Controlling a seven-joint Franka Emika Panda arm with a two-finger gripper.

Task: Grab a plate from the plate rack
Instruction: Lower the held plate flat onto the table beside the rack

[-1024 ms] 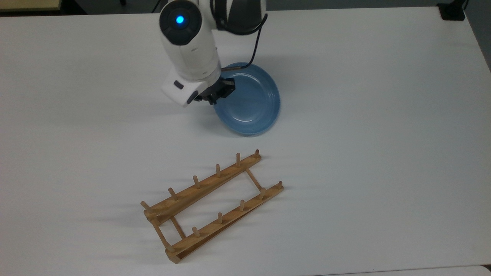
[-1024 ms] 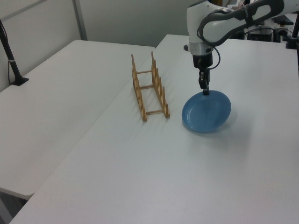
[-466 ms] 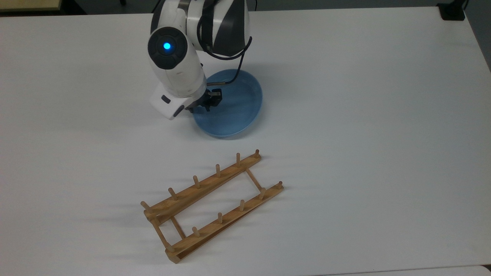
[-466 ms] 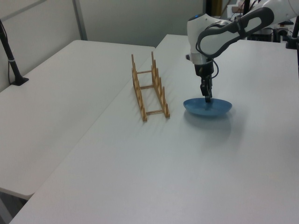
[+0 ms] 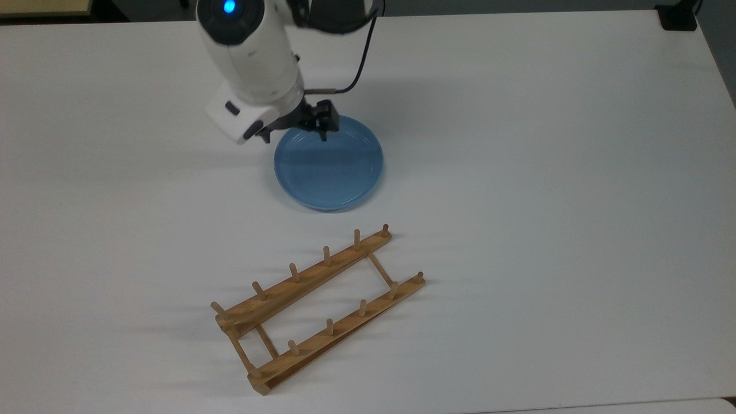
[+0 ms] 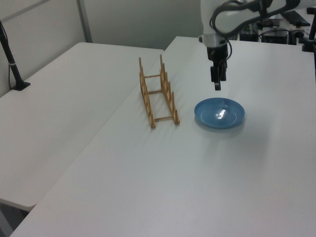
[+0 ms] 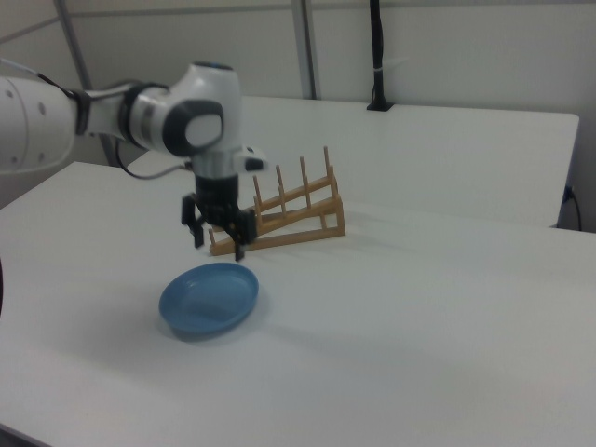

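White worktop (image 5: 546, 172) with a second white table (image 6: 54, 113) alongside.

Plain and matte throughout; black clamped post (image 6: 11, 59) at the left view's left edge, black pole (image 7: 376, 56) at the right view's far table, grey partition wall (image 6: 133, 19) behind.

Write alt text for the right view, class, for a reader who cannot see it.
A blue plate lies flat on a white table, with the robot's open gripper hovering just above its far rim. Behind them stands a wooden plate rack with no plates in it.
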